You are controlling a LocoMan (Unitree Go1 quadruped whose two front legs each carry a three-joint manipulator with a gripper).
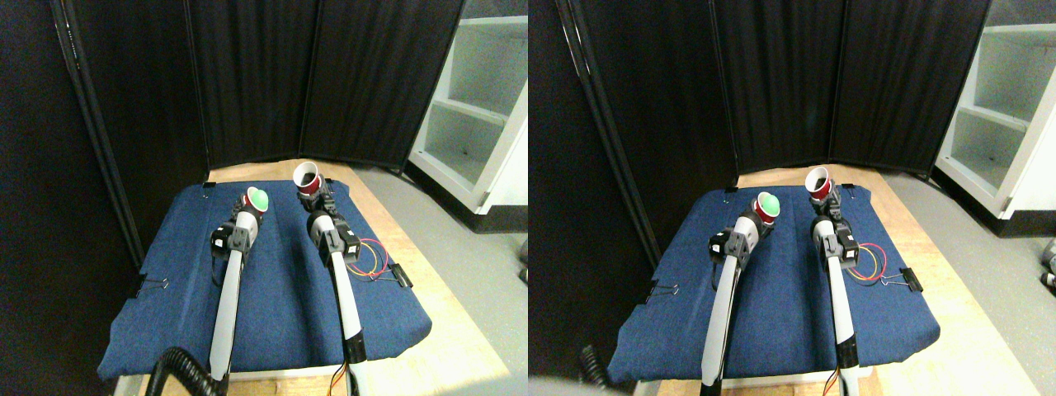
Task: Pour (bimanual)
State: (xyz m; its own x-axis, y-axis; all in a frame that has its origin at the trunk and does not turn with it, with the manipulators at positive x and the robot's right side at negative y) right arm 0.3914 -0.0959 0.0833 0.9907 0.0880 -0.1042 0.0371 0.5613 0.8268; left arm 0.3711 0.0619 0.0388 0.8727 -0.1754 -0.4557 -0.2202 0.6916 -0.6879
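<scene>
Nearest the camera, a black ribbed cable conduit (175,365) curls up at the bottom edge beside the base of the left manipulator (224,307). That pale limb rises over a blue cloth (280,289) that covers most of a light wooden table (450,330). Black binder clips (151,283) pinch the cloth at its edges.

At the far end of the left limb, the left gripper (250,208) holds a red cup (255,200). This cup is tilted, its mouth turned toward the camera and to the right, and something green (259,198) fills the mouth. The jaws sit behind the cup body; how far apart they stand cannot be told, though the cup is clearly carried above the cloth.

To the right, the right manipulator (342,280) reaches up alongside, with loops of red and yellow wire (369,262) lying on the cloth just beside it. Its right gripper (318,191) carries a second red cup (307,178), higher in the picture and a little farther back. That cup leans slightly, its white rim showing and its inside dark. The jaws close around its lower part, but their exact gap is too small to read.

Both cups are near each other, apart, with a strip of cloth showing between them. Behind the table hangs a black curtain, and a white shelf unit (483,107) sits at the far right on the grey floor (487,264).
</scene>
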